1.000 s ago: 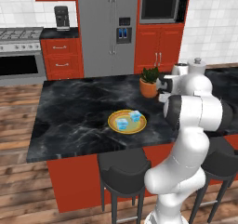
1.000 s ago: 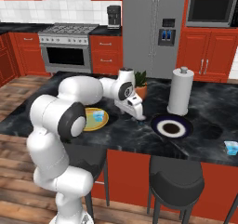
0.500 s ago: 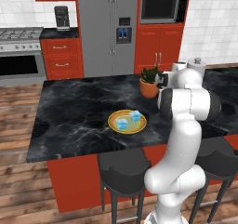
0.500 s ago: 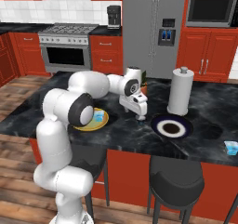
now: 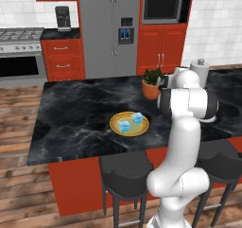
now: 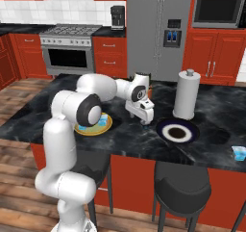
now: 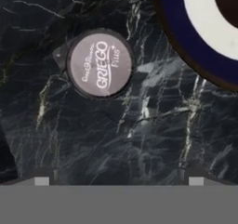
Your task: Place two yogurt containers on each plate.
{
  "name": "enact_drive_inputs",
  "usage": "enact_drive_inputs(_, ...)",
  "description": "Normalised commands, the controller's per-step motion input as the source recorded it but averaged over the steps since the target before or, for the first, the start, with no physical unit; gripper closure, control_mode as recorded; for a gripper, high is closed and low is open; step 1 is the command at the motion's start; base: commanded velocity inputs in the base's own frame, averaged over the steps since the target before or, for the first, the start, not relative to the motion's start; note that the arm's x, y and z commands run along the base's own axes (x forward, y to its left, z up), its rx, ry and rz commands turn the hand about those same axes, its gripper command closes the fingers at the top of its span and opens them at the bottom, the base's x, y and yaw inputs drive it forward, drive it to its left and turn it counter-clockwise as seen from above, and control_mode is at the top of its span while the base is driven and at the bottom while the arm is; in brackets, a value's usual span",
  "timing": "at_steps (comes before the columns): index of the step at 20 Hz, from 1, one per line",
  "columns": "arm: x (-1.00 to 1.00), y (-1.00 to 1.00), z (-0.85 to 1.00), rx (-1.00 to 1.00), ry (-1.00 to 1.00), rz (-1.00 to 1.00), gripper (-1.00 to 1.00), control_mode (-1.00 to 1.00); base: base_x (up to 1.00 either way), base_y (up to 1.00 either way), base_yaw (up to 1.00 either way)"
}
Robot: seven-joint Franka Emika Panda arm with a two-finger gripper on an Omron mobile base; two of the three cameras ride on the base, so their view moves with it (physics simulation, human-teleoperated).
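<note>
A: How far along is it?

B: About half, I'd judge — the yellow plate (image 5: 129, 124) carries two yogurt containers (image 5: 124, 126), while the navy-rimmed plate (image 6: 178, 131) has nothing on it

A: And the rest of the cups?

B: One yogurt cup (image 7: 101, 64) stands upright on the black counter (image 5: 75, 109) below the hand, just beside the navy plate's rim but not touching it. Another cup (image 6: 239, 152) sits well apart, near the counter's front corner at far right

A: The gripper (image 6: 145, 119)?

B: Jaws spread wide, nothing between them, hanging over the counter between the two plates

A: Room to move?

B: Open marble around the near cup — only the plate rim close by. The paper towel roll (image 6: 186, 94) stands behind the plate, clear of it. The far cup's spot by the edge looks the riskier one
</note>
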Motion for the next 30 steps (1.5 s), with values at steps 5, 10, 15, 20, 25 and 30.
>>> enact_drive_inputs(5,0.13,-0.01,-0.12,0.0,-0.01,0.0,-1.0,-1.0,0.0,0.0,0.0)
enact_drive_inputs(10,0.14,-0.09,-0.14,0.0,-0.02,0.0,-1.0,-1.0,0.0,0.0,0.0)
enact_drive_inputs(15,0.12,-0.17,-0.17,0.0,0.0,0.0,-1.0,-1.0,0.0,0.0,0.0)
enact_drive_inputs(20,0.1,-0.09,-0.14,-0.01,-0.04,0.0,-1.0,-1.0,0.0,0.0,0.0)
enact_drive_inputs(25,0.21,0.0,-0.02,-0.01,-0.06,0.0,-1.0,-1.0,0.0,0.0,0.0)
enact_drive_inputs(30,0.17,0.0,-0.03,-0.01,-0.08,0.0,-1.0,-1.0,0.0,0.0,0.0)
